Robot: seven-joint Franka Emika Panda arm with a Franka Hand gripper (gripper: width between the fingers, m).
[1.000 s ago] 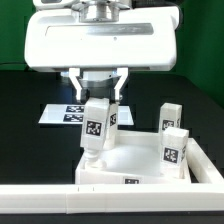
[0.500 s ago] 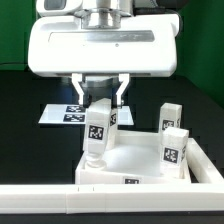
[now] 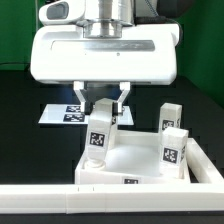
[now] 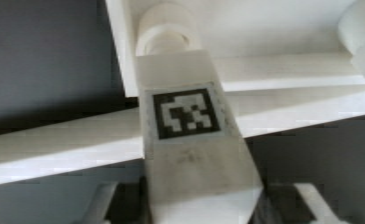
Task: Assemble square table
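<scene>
- Where the arm hangs over the black table (image 3: 25,100), the gripper (image 3: 99,101) has its two fingers (image 3: 78,96) closed on the upper end of one white leg (image 3: 98,132); this is a narrow grip with the leg clamped between them
- Held leg: upright with a slight tilt, black-and-white tag facing the exterior view, its lower end standing at the near corner of the tabletop on the exterior view's left; whether it is seated in the socket cannot be told from there
- Wrist view: the same leg (image 4: 193,130) runs away from the camera, tag on its face, far end meeting a round corner socket (image 4: 166,42)
- Square tabletop (image 3: 135,160): white slab with raised rim, lying flat near the front of the table, tags along its near edge
- Two more legs (image 3: 171,117) (image 3: 174,152): standing upright on the tabletop's side at the exterior view's right, one behind the other, close together
- Marker board (image 3: 62,113): flat on the table behind the tabletop, partly hidden by the gripper
- Long white bar (image 3: 70,203): lies across the front, just beside the tabletop's near edge
</scene>
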